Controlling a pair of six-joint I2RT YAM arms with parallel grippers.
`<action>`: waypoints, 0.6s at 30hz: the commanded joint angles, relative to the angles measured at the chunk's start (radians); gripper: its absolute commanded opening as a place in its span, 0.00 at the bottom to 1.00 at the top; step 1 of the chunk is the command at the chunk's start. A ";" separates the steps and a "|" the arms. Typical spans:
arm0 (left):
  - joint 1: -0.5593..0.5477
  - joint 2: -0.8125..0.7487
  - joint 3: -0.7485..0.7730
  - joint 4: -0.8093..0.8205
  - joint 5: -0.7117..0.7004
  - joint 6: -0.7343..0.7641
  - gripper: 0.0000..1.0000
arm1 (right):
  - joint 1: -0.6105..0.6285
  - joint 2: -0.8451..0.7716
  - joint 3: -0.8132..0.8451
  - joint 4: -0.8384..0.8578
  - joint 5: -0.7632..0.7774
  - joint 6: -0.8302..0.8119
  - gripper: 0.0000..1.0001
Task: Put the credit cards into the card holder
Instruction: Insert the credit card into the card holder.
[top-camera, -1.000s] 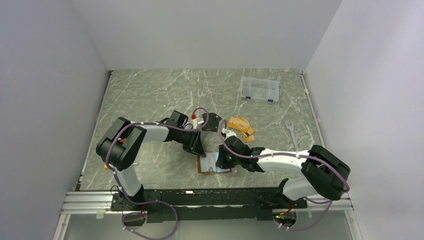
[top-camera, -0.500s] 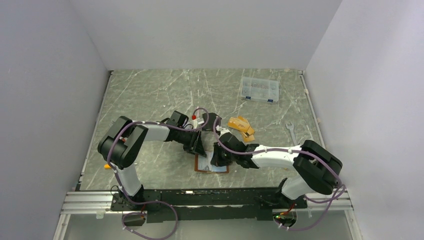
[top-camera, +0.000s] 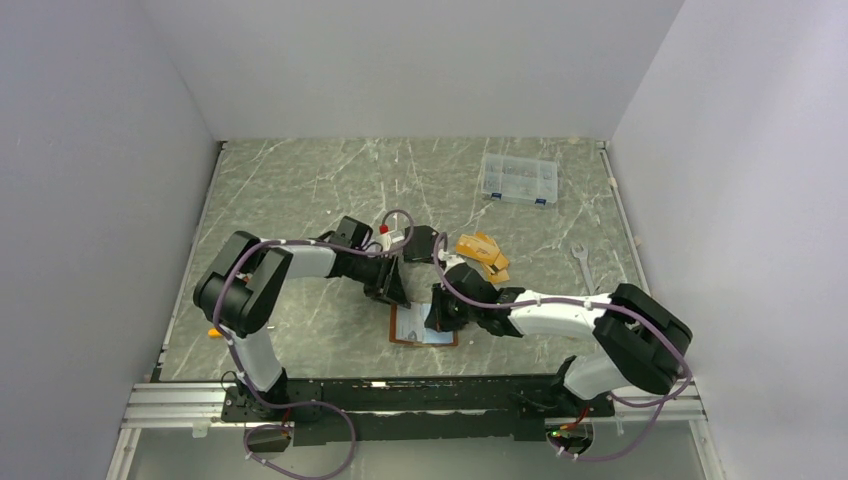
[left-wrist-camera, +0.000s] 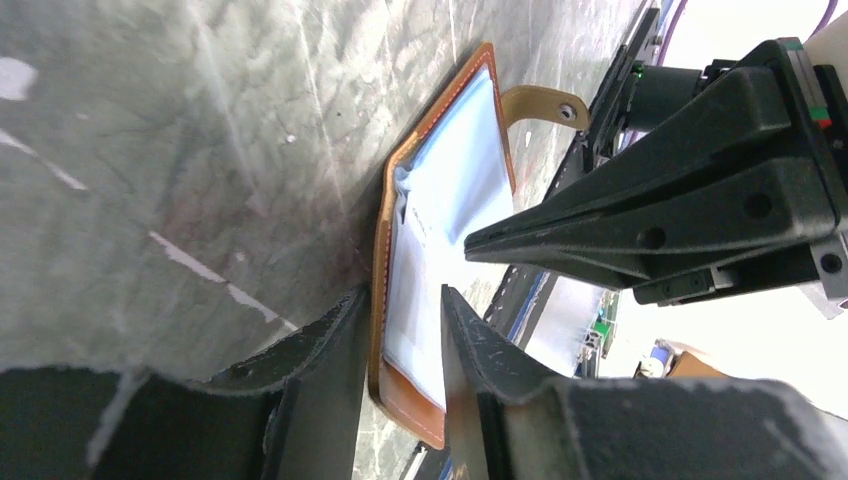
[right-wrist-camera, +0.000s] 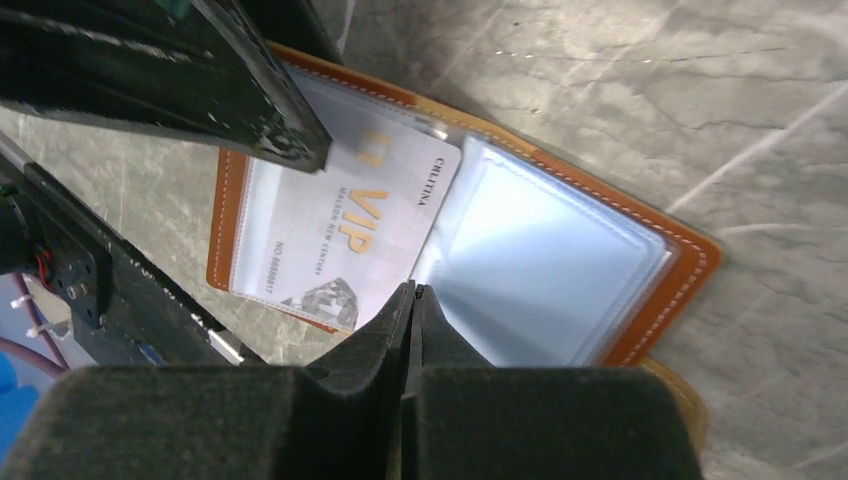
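Marble-pattern table (top-camera: 300, 200), one. Arms, two: left arm (top-camera: 300, 265) and right arm (top-camera: 560, 315), both reaching to the table's 6 o'clock area. Clear compartment box (top-camera: 518, 180), one, at 1 o'clock of the table, well apart. Card holder (top-camera: 415, 330), one, tan leather, lying open and flat at 6 o'clock, between the two grippers. Left gripper (left-wrist-camera: 403, 295): jaws narrow, part open around the holder's edge, leather and clear sleeves between them. Right gripper (right-wrist-camera: 410, 290): fingers pressed together, holding nothing, tips touching the lower long edge of the silver card (right-wrist-camera: 350, 225). Silver card, one, lies on the holder's left leaf, at 11 o'clock from the right tips in the wrist view, long axis 7 to 1 o'clock; whether it is seated in a sleeve cannot be told. Seating it likely calls for a nudge toward 10 o'clock. Wrench (top-camera: 583, 265), one. Orange cards (top-camera: 483, 255), one fanned pile, count unclear, at 1 o'clock of the holder, nearer the right arm. Black pile (top-camera: 425, 243), one.
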 joint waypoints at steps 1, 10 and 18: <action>0.039 -0.017 0.046 -0.072 0.036 0.082 0.36 | -0.016 -0.040 -0.021 0.012 -0.016 -0.001 0.01; 0.049 -0.039 0.054 -0.188 0.047 0.184 0.34 | -0.016 0.039 -0.004 0.054 -0.053 -0.003 0.00; 0.050 -0.061 0.038 -0.270 0.034 0.276 0.27 | -0.016 0.048 0.004 0.038 -0.041 0.002 0.00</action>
